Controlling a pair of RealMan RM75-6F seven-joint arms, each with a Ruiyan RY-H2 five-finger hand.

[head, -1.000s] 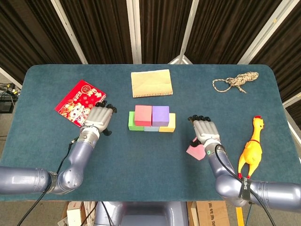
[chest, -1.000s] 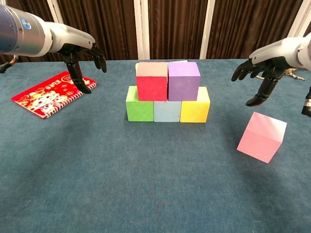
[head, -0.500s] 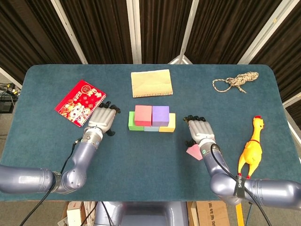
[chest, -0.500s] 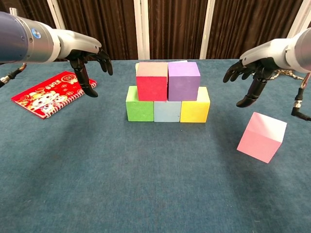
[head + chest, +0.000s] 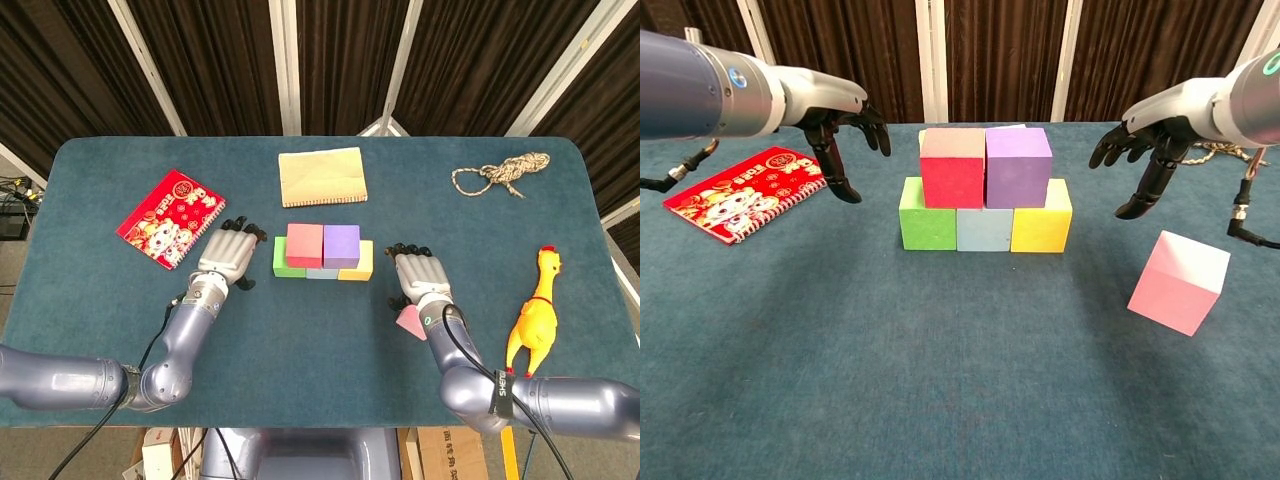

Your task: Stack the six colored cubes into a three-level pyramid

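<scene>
My right hand (image 5: 1140, 150) hovers empty with fingers spread, above and behind the pink cube (image 5: 1178, 282), which lies tilted on the table (image 5: 940, 400) right of the stack (image 5: 985, 190). My left hand (image 5: 845, 125) is likewise empty. The cube looks light and rigid; I would pinch opposite flat faces.

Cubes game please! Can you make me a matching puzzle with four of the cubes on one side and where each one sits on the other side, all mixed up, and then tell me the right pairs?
Things:
1. green cube
2. purple cube
3. pink cube
4. red cube

Places:
A. second level, on the right in the chest view
B. alone on the table, away from the stack
C. second level, on the left in the chest view
D. bottom row, left end in the chest view

Right pairs: 1-D, 2-A, 3-B, 4-C
</scene>
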